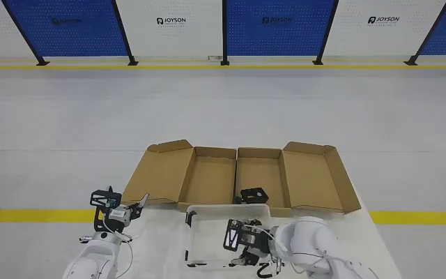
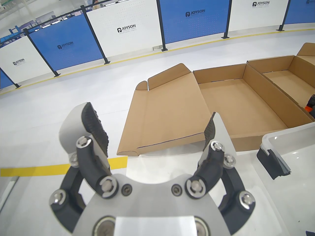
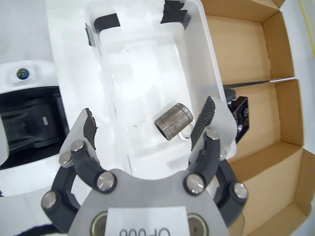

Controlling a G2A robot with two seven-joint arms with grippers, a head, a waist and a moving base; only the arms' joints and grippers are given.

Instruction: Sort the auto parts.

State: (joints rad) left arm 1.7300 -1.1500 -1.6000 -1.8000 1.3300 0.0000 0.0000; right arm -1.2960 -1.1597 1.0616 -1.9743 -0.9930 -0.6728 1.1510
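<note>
Top view shows one table [image 1: 160, 237]. On it are two open boxes [image 1: 209, 180], side by side and touching along the far side of one clear bin [image 1: 223, 206], with their flaps spread outward. Two grippers are counted. The left gripper [image 2: 150, 114] hangs beside the bin, away from the boxes, fingers spread wide and holding nothing. The right gripper [image 3: 149, 109] hangs over the bin, fingers likewise spread and holding nothing. One black part [image 1: 254, 194] lies in a box just past the bin's wall, half hidden by the rim in the right wrist view. One metal cylinder [image 3: 173, 121] lies on its side inside the bin, near that same wall. A pale shape under it is hard to make out.
</note>
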